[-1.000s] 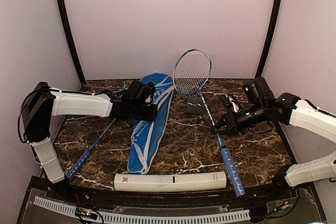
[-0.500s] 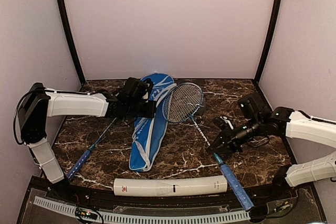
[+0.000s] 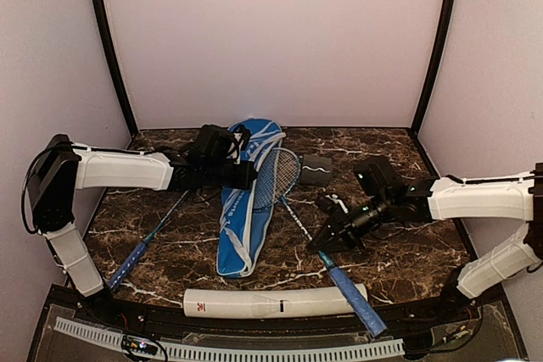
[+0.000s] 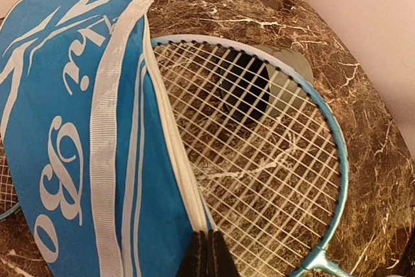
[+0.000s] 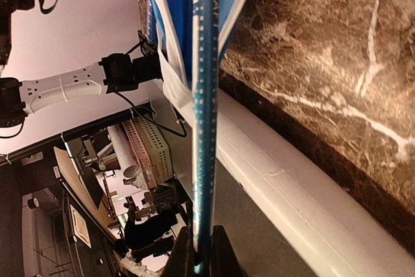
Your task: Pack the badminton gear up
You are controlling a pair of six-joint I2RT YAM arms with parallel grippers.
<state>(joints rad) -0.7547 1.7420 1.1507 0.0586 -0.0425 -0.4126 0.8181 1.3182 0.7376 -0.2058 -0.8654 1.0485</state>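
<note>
— What is seen of the surface and the room?

— A table [image 3: 424, 260] of dark brown marble with white veins is shown. It is closed in by pale lilac walls [image 3: 271, 31] and two black corner posts [image 3: 106, 40]. A white perforated strip [image 3: 229, 348] is fitted along the near edge.

— What else is lying there, and what is in the way?

— A small dark grey object [image 3: 316, 170] is set near the back, just beyond a racket head. From the left wrist it is seen partly through the strings and partly past the rim. The shaft of the second racket [image 3: 131, 260] is crossed by the left arm [image 3: 127, 167], and its head is mostly hidden under the blue bag [image 3: 242, 218].

— How many of each thing are counted?

— Two rackets, one bag and one white tube [image 3: 254, 303] are counted.

— Where is the gear placed, and how are the jaws set?

— The bag is laid lengthwise in the middle of the table. Its white-trimmed edge is pinched and lifted by the left jaws, which are fully closed on it. The first racket [image 3: 344, 286] is gripped at the shaft by the right jaws, closed tight around it. Its head is partly tucked under the lifted edge, and its blue handle is crossed over the right end of the tube. The tube is laid along the near edge. The second racket is left on the table's left side.
</note>
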